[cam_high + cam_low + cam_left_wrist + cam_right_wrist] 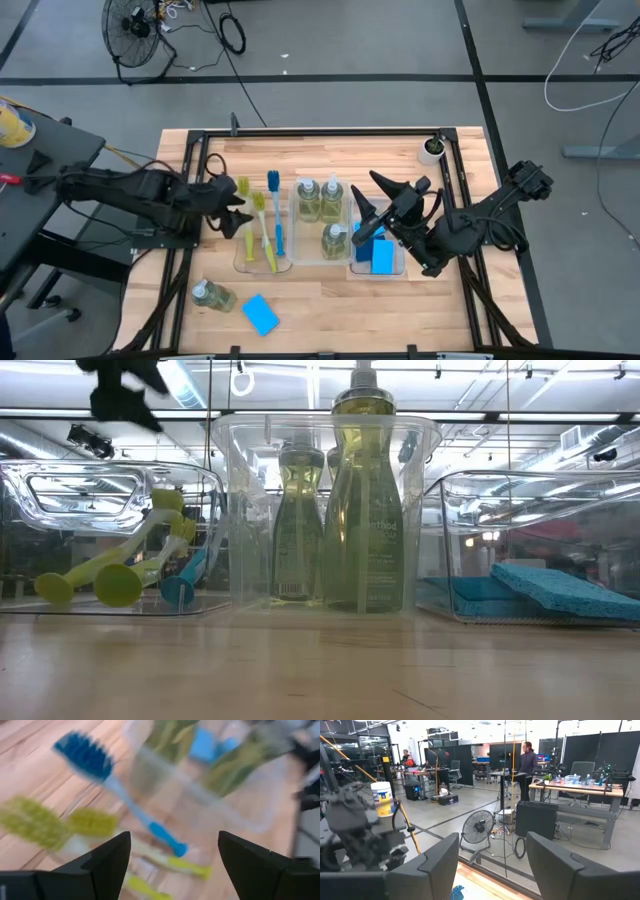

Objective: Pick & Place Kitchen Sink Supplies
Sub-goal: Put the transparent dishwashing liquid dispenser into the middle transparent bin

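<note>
- Wooden surface (330, 290) carries three clear trays side by side, with grey floor and a fan (135, 30) beyond it.
- Left tray (262, 262) holds three brushes: two yellow-green ones (252, 225) and a blue one (276, 215), handles lying toward the near edge.
- Middle tray (320, 225) holds three soap bottles (333, 200), standing upright.
- Right tray (376, 268) holds blue sponges (380, 255); how many lie stacked there cannot be told.
- A fourth bottle (213, 296) lies on its side on the bare wood near the front left, and a loose sponge (261, 314) lies just beside it.
- Left tool (238, 210) hangs above the brush heads, fingers (107, 862) spread wide and empty.
- Right tool (372, 195) is raised over the right tray, pointing out toward the room, fingers (432, 865) apart with nothing between them.
- A white pot with a green plant (432, 150) stands at the far right corner.
- A person (527, 762) stands in the room beyond, seen from the right wrist.
</note>
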